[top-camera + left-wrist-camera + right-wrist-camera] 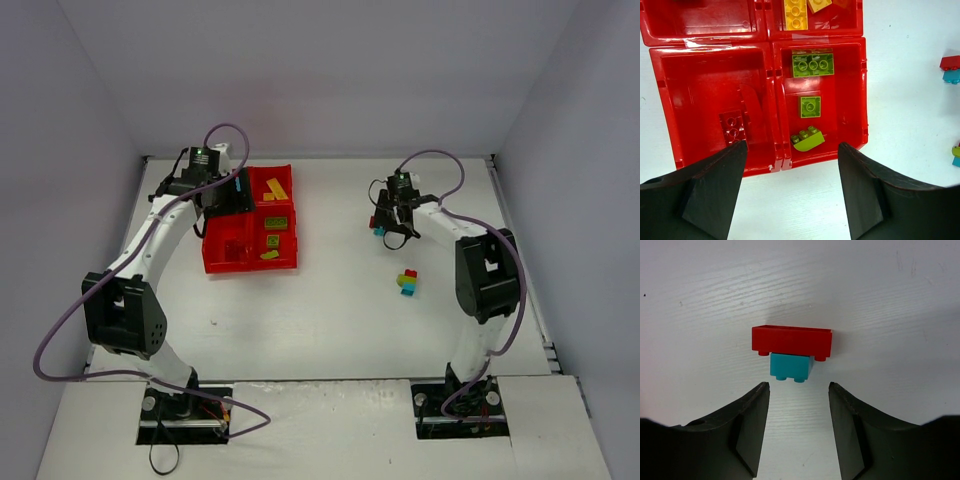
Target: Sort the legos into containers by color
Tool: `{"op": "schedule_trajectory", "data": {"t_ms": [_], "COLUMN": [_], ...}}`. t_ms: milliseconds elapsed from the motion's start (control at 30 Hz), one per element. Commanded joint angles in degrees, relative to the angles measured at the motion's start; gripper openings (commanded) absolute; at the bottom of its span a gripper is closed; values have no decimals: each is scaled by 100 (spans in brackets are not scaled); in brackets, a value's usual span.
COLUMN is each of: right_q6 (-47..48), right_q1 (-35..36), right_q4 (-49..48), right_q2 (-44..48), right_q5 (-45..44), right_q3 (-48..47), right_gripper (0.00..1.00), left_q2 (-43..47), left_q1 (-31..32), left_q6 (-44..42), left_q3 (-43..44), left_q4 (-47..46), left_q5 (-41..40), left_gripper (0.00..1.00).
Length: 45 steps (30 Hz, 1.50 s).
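Right jaws: the right gripper is parted with nothing between its fingers; I see only bare table in the gap.
Brick position: a red brick with a cyan brick stuck to it lies on the table just ahead of the fingertips, not touching them.
Brick axis: the red brick's long axis runs crosswise to the fingers. The pair lies on its side, studs pointing back toward the gripper, cyan piece nearer.
Left jaws: the left gripper is spread wide and grips nothing. Its tips frame the lower edge of the tray in the wrist view.
Tray contents: three green bricks share one compartment, yellow bricks sit in the one beyond, and a red oblong brick and a long curved red piece sit in the compartment left of the green.
Right arm: elbow raised, wrist bent down over the table, well apart from the tray.
Left arm: stretched forward along the tray's left side, gripper above it.
Loose: a second clump of red, green and cyan lies nearer the right arm's base.
Hard to see: in the top view, the left gripper covers the far-left compartment. The left wrist view crops the top row, and the red oblong brick and curved red piece barely show against the red plastic.
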State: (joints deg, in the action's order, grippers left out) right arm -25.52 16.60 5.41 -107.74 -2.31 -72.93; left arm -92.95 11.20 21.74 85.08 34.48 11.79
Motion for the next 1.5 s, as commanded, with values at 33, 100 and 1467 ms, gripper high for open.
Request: {"op": "schedule_trajectory", "data": {"t_ms": [33,100,1467], "right_q6": [-102,-111,3105], "right_q1": [71,80,968], "right_q4": [-31,-22,-2563], "right_q2": [-159,-229,1641], "right_q5": [-226,-226,2259], "right_q3": [-380,-415,297], "right_gripper": [48,48,0], "left_q2": [136,145,-487], "left_q1": [31,31,251], "left_q6": [59,67,278], "left_q3": [281,273,1695], "left_q4": [-126,-117,86], "left_q5": [34,34,2799], "left_gripper": [67,67,71]}}
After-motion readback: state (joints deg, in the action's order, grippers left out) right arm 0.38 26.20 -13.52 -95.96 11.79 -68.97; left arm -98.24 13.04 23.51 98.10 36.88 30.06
